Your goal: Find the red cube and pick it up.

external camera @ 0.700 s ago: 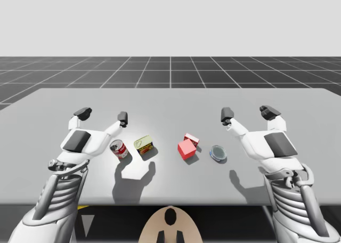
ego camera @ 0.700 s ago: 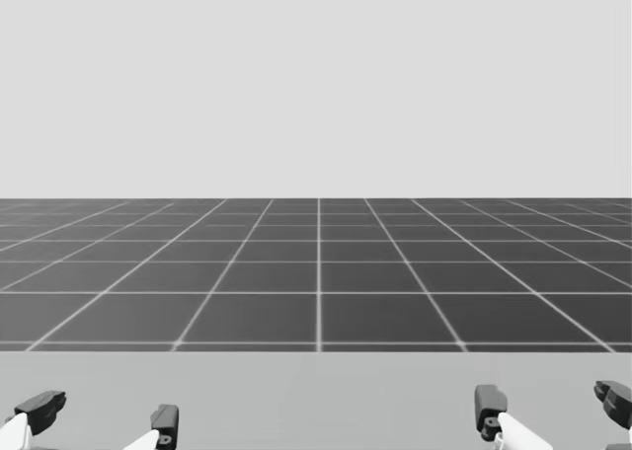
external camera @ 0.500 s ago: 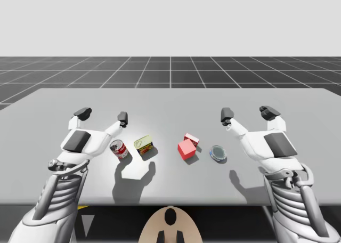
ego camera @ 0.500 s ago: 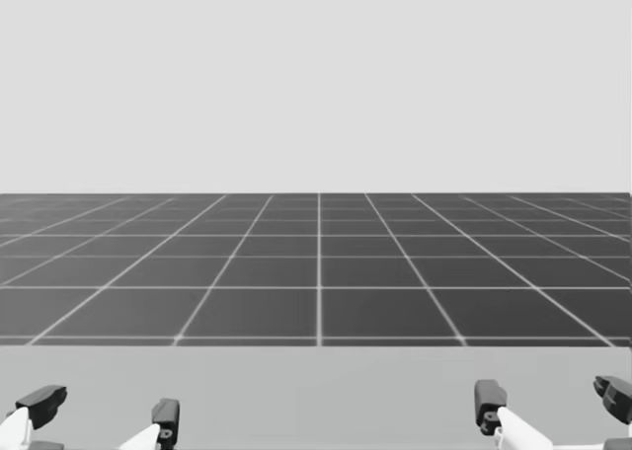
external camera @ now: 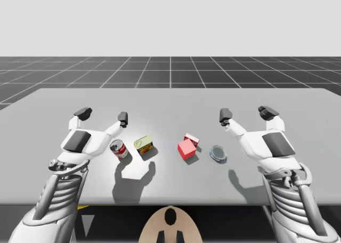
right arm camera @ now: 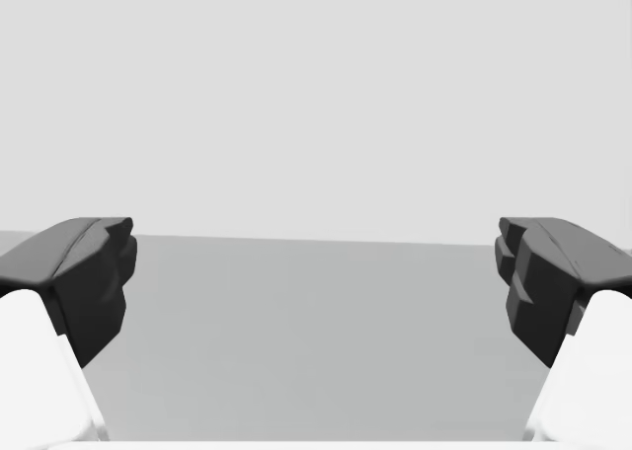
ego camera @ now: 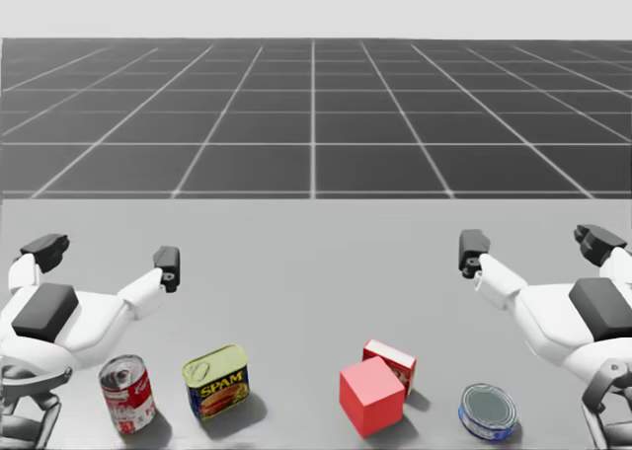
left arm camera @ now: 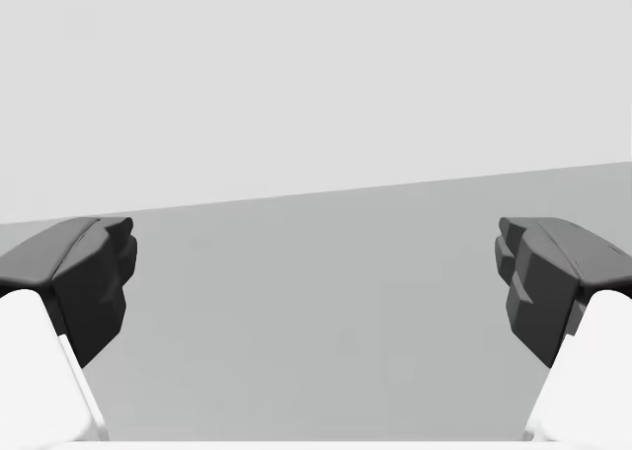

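- Red cube [ego camera: 371,395]: lower centre of the head view, standing on the table [ego camera: 316,243]. It is in plain sight, so I judge the finding part done. Nothing touches it, and it is not lifted.
- Small red box [ego camera: 390,363]: just behind the cube, to its upper right. I cannot tell whether they touch.
- Same near row: red-and-white can [ego camera: 127,393] upright at lower left, blue-and-yellow rectangular tin [ego camera: 216,382] just beside it, flat blue round can [ego camera: 487,411] at lower right.
- Writing: the tin has large yellow lettering on its blue side, and the red-and-white can has a printed label. Neither is transcribed. The cube's faces are plain.
- Left gripper [ego camera: 106,255]: farther back at mid left, fingers spread wide, empty.
- Right gripper [ego camera: 535,245]: mid right, likewise released and empty. Both are well apart from the cube.
- Wrist views: bare table ahead of each gripper.
- Remaining, by my estimate: the whole pick-up, meaning reach, descend, close and lift. The right gripper looks nearer the cube.
- Beyond the table's far edge: dark grid floor [ego camera: 316,114].
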`<state>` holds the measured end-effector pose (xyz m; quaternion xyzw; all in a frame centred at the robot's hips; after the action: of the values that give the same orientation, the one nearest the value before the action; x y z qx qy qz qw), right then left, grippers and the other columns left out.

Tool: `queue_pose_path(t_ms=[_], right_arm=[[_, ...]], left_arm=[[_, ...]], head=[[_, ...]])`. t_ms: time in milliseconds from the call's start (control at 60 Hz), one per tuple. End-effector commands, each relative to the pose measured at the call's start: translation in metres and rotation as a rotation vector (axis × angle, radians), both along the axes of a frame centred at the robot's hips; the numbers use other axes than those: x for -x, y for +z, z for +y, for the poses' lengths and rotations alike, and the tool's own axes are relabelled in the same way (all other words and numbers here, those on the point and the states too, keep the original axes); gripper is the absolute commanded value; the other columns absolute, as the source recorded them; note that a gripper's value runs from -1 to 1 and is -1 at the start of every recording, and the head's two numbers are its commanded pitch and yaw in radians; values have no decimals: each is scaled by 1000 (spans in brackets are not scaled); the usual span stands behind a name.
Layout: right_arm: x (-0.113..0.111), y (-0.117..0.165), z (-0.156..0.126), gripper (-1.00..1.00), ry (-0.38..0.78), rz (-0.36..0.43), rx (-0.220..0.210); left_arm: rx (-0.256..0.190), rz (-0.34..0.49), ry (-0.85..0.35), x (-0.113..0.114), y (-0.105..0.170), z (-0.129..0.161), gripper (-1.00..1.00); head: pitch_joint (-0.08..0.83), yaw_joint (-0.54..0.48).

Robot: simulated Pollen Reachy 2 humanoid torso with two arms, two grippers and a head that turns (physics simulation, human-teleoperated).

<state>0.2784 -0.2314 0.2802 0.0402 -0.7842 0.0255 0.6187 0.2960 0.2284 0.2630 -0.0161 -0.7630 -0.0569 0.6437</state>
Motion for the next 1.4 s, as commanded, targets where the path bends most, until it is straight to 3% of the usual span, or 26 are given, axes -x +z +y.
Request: queue_pose_path(t_ms=[17, 367, 717, 950, 1050, 1233, 1400], right_arm=[[0, -1, 1, -1000, -1, 1, 4], [-1, -2, 4, -1000, 3, 2, 28], [6, -1, 12, -1000, 55, 20, 29], [49, 4, 41, -1000, 130, 69, 4], [64, 0, 56, -1000, 169, 55, -4], [92, -23, 80, -1000, 252, 88, -59], [100, -52, 95, -1000, 296, 145, -77]], left_arm=[[-4, -1, -1, 0, 0, 0, -1000], [-7, 3, -6, 0, 1, -2, -1000], [-1, 5, -5, 1, 1, -2, -1000], [9, 10, -2, 1, 2, 0, -1000], [9, 9, -3, 1, 2, 1, -1000], [11, 9, -2, 1, 1, 2, -1000], [10, 12, -3, 0, 1, 2, -1000]], head=[[416, -11], [649, -60], [679, -114], [679, -108], [684, -107], [695, -109], [697, -109]])
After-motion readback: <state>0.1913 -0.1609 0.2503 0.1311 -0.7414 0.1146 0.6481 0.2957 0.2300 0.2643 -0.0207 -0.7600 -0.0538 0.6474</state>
